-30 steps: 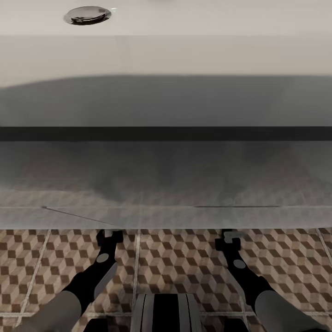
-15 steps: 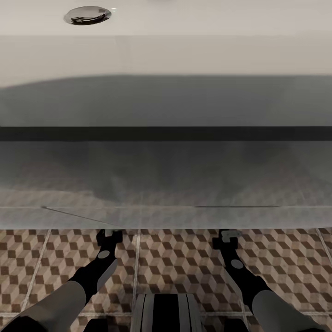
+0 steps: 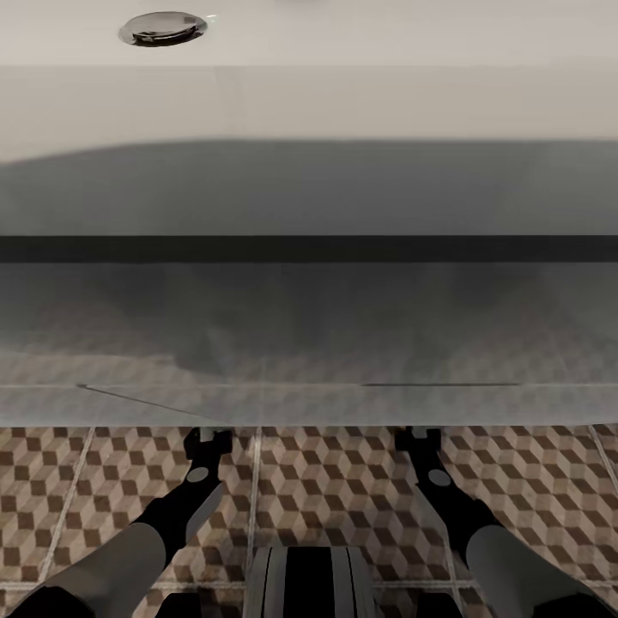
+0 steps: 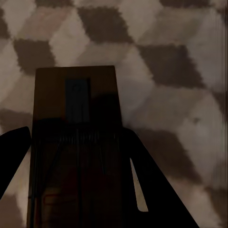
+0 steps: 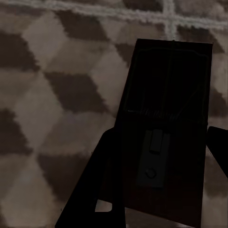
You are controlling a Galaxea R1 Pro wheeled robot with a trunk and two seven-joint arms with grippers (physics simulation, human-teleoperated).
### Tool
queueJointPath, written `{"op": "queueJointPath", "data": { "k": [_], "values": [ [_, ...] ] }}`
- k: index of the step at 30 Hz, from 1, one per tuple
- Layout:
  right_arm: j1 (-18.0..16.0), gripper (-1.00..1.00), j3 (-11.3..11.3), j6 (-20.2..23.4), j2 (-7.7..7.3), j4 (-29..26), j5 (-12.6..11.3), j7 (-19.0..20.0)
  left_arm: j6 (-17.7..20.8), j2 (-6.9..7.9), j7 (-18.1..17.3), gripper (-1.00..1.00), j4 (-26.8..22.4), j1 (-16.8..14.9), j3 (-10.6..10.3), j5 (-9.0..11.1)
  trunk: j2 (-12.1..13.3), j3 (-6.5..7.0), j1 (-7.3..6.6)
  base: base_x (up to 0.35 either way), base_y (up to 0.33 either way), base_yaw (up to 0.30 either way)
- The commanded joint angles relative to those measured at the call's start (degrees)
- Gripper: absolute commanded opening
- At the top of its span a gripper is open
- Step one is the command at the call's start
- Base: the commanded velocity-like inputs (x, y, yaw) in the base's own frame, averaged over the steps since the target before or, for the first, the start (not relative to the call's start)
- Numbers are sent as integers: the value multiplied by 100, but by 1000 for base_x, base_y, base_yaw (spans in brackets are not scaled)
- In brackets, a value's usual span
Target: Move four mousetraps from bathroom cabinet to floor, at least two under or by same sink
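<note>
Wrist views showed my left gripper (image 4: 76, 190) clamping a flat wooden trap (image 4: 76, 142) and my right gripper (image 5: 161, 190) another trap (image 5: 166, 118), both over cube-patterned floor (image 4: 166, 71) tiles.

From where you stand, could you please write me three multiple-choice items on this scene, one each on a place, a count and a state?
1. Where do both grippers hang?
A. over the cube-patterned floor, at the white sink block's front edge
B. inside a drawer
C. above the toilet

2. How many mousetraps show between gripper fingers, taking both wrist views?
A. none
B. two
C. four

3. What state is the left gripper in?
A. wide open, empty
B. shut on a mousetrap
C. shut on a tap

Answers:
1 A: the left gripper and right gripper sit over the bathroom floor, just before the bathroom sink.
2 B: one mousetrap in the left wrist view, another mousetrap in the right.
3 B: the dark fingers flank the board's sides.
</note>
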Motion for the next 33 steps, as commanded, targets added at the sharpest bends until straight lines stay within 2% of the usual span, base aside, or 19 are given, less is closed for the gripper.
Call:
{"op": "queueJointPath", "data": {
  "k": [1, 5, 14, 33],
  "values": [
    [-20, -100, 48, -21, -6, 5, -65, -29, -32, 2, 35, -100, -2, -4, -48, 58, -1, -3, -1, 0, 0, 0],
    [-74, -100, 47, -17, -6, 25, -88, -25, -161, -81, 40, -100, -21, -4, -54, 43, -1, -3, -1, 0, 0, 0],
    [-83, -100, 47, -18, -1, 38, -69, -21, -230, -140, 36, -100, -74, -4, -60, 47, -1, -3, -1, 0, 0, 0],
    [-84, -100, 64, -23, 47, 40, -25, -32, -192, -30, 70, -100, -241, -4, -44, 3, -1, -3, -1, 0, 0, 0]
  ]
}}
